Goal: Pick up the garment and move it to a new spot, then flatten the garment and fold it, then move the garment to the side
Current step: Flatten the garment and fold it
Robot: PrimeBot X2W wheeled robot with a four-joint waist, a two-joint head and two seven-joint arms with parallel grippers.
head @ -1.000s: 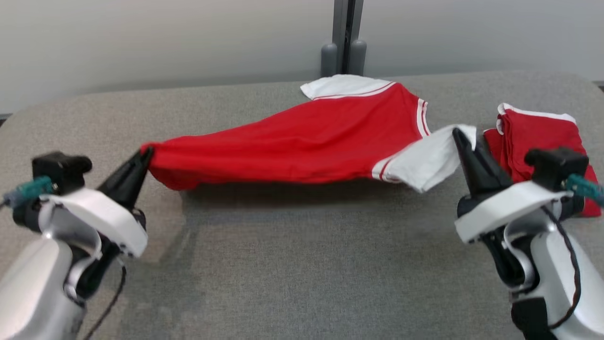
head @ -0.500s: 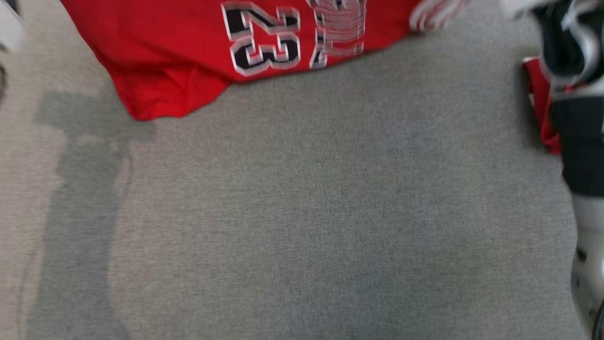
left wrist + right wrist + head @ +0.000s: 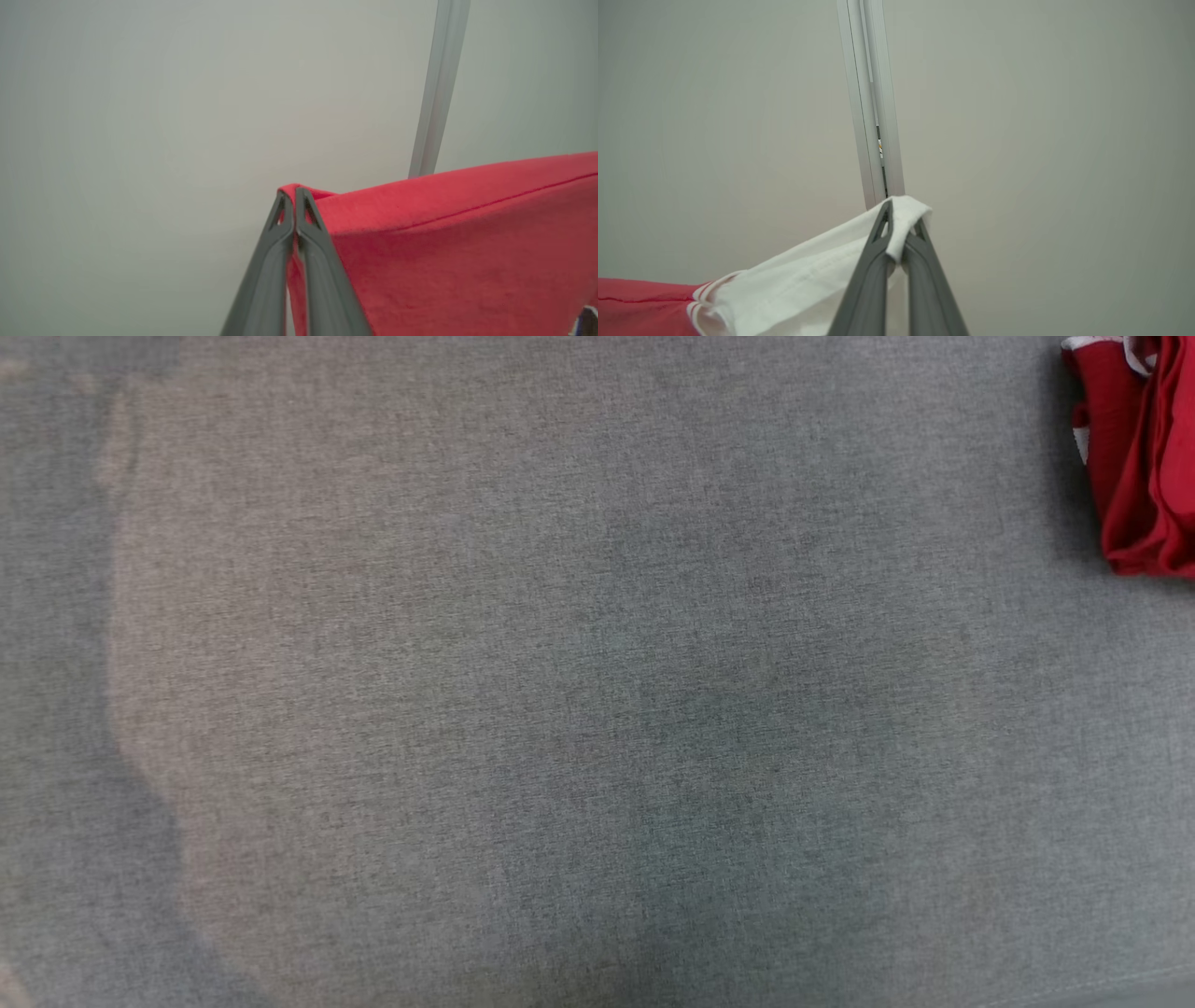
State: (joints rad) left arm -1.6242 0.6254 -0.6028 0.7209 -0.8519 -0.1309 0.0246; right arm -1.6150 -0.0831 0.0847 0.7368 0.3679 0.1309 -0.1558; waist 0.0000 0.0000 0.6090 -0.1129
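Moved: head camera has tipped down since a second ago; then it looked across at the shirt strung between my grippers, now it looks at the grey table [image 3: 560, 663].
Left gripper [image 3: 292, 193]: fingers pressed together on a red corner of the shirt [image 3: 458, 242], a small fold of cloth poking past the tips.
Right gripper [image 3: 902, 214]: closed on the white sleeve [image 3: 808, 275], cloth bunched over one fingertip.
Shirt: hanging between my two grippers, with the wall [image 3: 140, 140] and a pale post [image 3: 873, 102] behind it; I judge it lifted clear of the table.
Handling: light, limp knit; it sags and drapes, with no stiffness to hold a shape, and it should not slip much in a pinch.
Hold points: hem corner and sleeve end work for carrying; for flattening I would rather have two matching corners, since the sleeve hold pulls it askew.
Pile [image 3: 1139, 476]: another red garment, folded, at the table's right edge; I should lay my shirt well apart from it.
Risk: thin pinches may let an edge creep out if I tug hard.
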